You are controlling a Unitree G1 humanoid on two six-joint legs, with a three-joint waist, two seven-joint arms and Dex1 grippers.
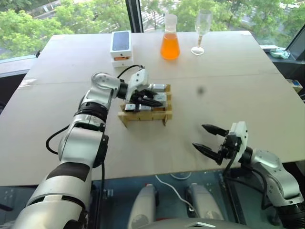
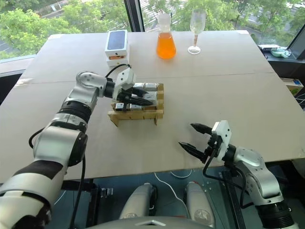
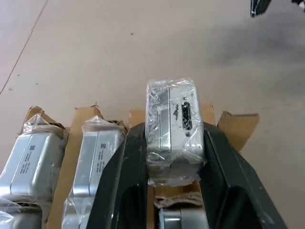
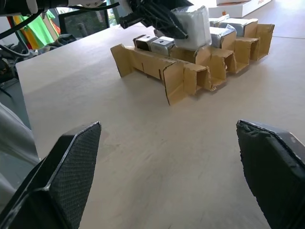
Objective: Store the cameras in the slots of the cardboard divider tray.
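The cardboard divider tray [image 1: 143, 116] stands mid-table with several plastic-wrapped silver cameras [image 3: 93, 152] in its slots. My left gripper [image 1: 153, 101] hovers over the tray's right side, shut on another wrapped camera [image 3: 171, 114], which sits upright between the black fingers [image 3: 128, 162] just above a cardboard slot. The right wrist view also has the tray [image 4: 190, 71] and the held camera [image 4: 193, 26] ahead. My right gripper [image 1: 209, 138] is low near the table's front edge, right of the tray and apart from it, open with nothing between its fingers [image 4: 71, 167].
A white phone box [image 1: 121, 45], a flask of orange liquid [image 1: 170, 45] and a wine glass [image 1: 201, 31] stand along the far edge of the table. Bare tabletop [image 1: 224, 90] lies between the tray and my right gripper.
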